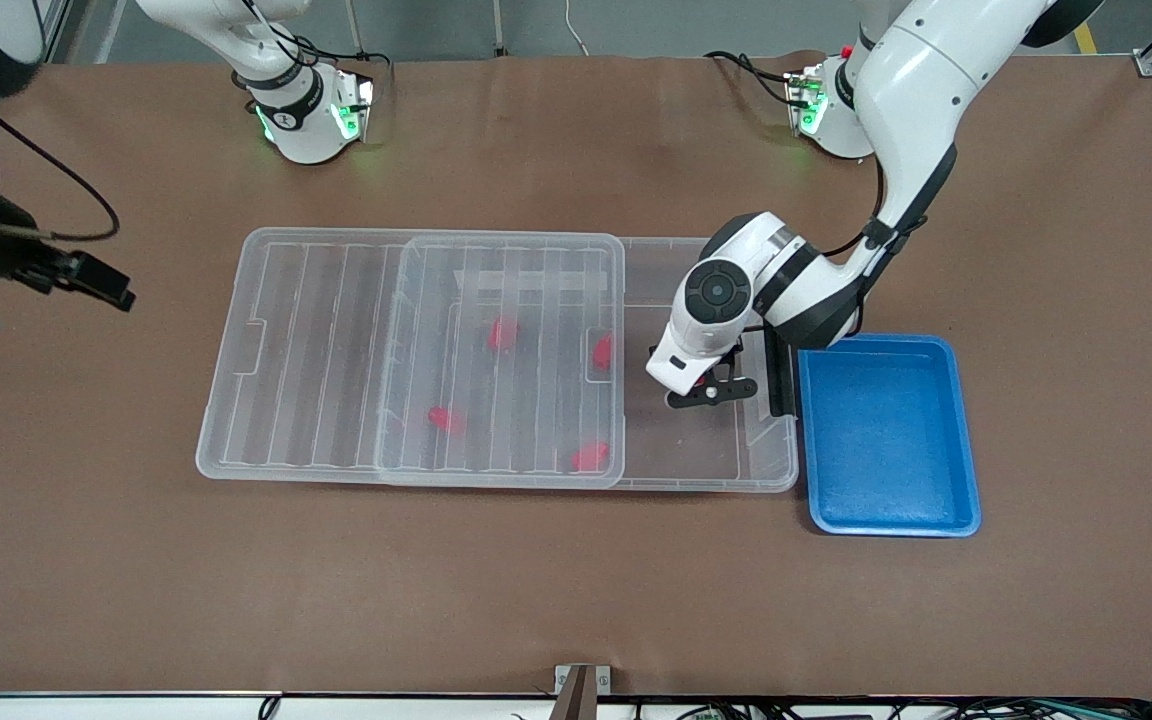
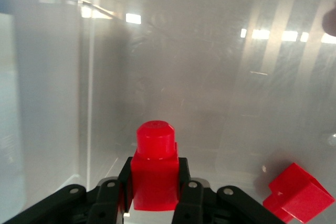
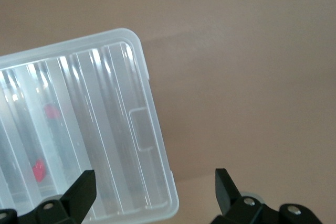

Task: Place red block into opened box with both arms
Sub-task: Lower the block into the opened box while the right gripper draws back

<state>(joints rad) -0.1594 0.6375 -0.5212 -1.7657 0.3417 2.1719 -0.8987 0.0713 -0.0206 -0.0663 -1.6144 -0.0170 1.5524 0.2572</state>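
**Left pincer holding a red block inside the open box**

The brown surface (image 1: 576, 600) carries a large clear box (image 1: 716, 470) lying lengthwise between the two arm bases. Its ribbed clear lid (image 1: 336, 350) is slid toward the right arm's end, so that it overhangs that end and leaves the part of the box toward the left arm's end uncovered. A blue tray (image 1: 886, 520) lies just beside the box at the left arm's end. The left arm (image 1: 916, 110) reaches down into the uncovered part of the box; the left pincer (image 2: 155, 192) is closed on a red block (image 2: 155, 169), stub pointing away from the wrist, inside the clear walls. A loose red block (image 2: 299, 195) lies on the box floor near it. Four red blocks (image 1: 503, 333) show through the lid. The right arm is moving at the right arm's end of the surface, its right pincer (image 3: 155, 187) open and empty, over the bare surface beside the lid's corner.
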